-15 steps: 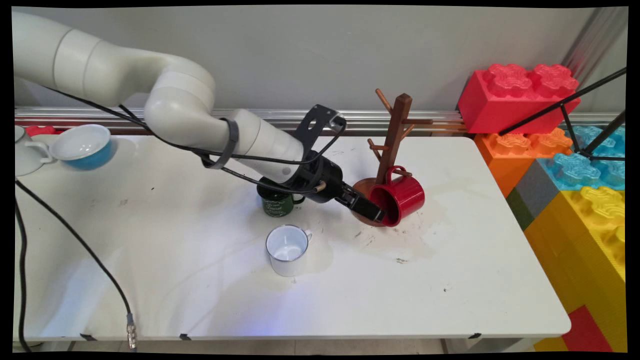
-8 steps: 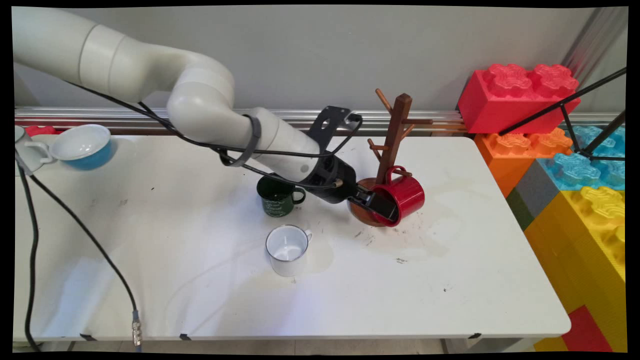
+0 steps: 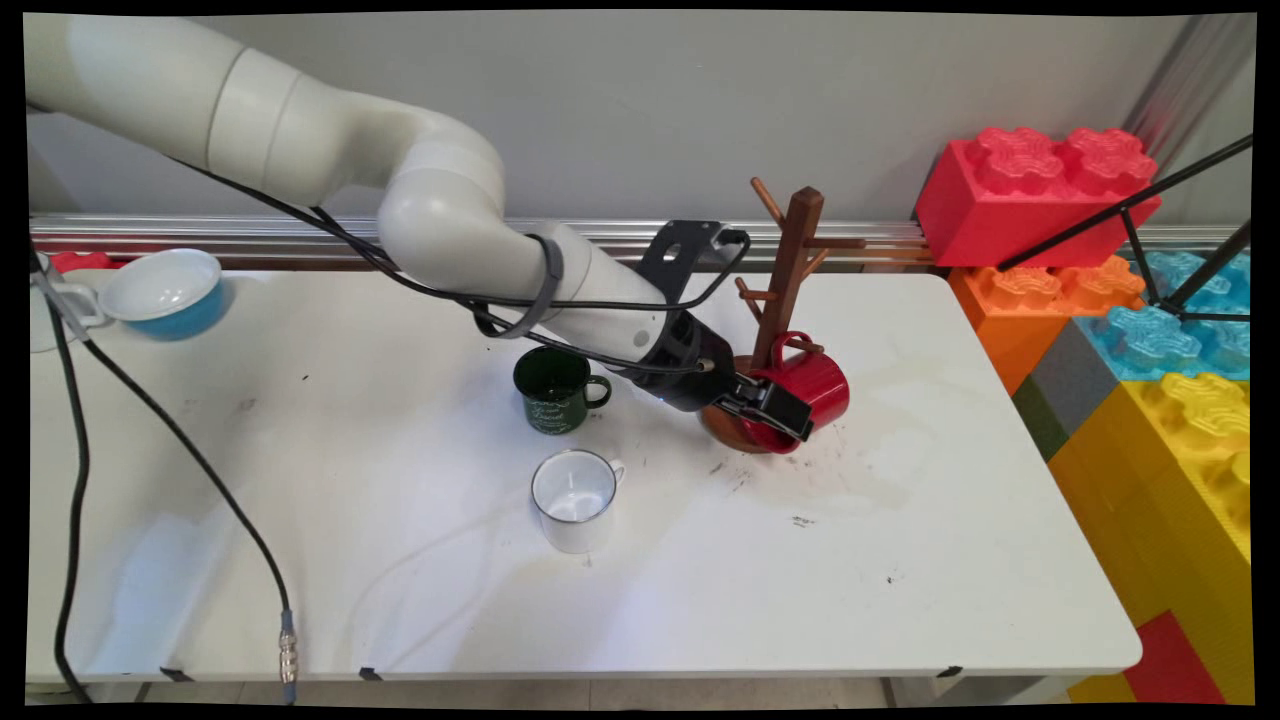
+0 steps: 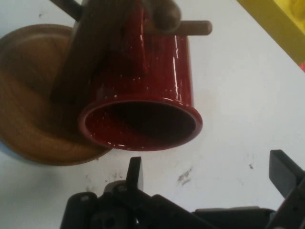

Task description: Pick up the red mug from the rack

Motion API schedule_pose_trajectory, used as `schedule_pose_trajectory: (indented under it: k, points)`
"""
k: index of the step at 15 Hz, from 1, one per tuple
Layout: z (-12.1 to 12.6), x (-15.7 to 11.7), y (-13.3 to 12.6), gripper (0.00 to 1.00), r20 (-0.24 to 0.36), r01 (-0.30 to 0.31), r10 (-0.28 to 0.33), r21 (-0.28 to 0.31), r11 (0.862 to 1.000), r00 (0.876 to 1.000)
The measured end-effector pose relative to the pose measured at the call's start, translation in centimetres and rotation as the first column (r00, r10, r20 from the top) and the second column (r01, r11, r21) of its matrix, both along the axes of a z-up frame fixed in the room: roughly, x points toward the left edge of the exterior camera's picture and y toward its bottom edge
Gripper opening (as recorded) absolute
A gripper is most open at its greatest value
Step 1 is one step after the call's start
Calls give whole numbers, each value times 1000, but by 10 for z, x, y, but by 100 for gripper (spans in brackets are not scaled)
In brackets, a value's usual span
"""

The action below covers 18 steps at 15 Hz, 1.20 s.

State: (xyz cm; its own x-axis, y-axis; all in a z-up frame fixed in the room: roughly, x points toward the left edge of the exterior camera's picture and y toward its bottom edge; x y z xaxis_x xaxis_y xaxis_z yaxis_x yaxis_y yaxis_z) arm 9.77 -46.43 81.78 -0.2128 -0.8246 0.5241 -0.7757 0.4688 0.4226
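Observation:
A red mug [image 3: 818,382] hangs by its handle on a low peg of the wooden mug tree [image 3: 790,262], tilted with its mouth towards my gripper [image 3: 788,418]. The gripper is open and sits just in front of the mug's rim, low over the table. In the hand view the red mug [image 4: 143,86] lies right above my gripper [image 4: 209,174]. One of its fingertips [image 4: 135,167] is just short of the rim, and nothing is between the fingers. The tree's round wooden base [image 4: 28,114] lies to the left, partly behind the mug.
A dark green mug [image 3: 551,391] stands just left of my wrist, with a white mug [image 3: 575,498] nearer the front. A blue bowl [image 3: 166,288] and a white cup [image 3: 40,316] sit at the far left. Big coloured blocks [image 3: 1100,260] and a black tripod [image 3: 1130,215] stand beyond the table's right edge.
My arm has reached further right, and the gripper has moved right and slightly down, closer to the red mug's mouth. The mug still hangs on its peg.

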Motion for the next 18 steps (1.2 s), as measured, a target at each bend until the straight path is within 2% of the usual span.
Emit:
schedule_pose_trajectory:
  k: [9, 18]
  points:
    - [-15, -11, -1, 100, -36, -77, 77, 22, 997, 996]
    - [-24, -11, 2, 100, -82, -110, 111, 22, 994, 990]
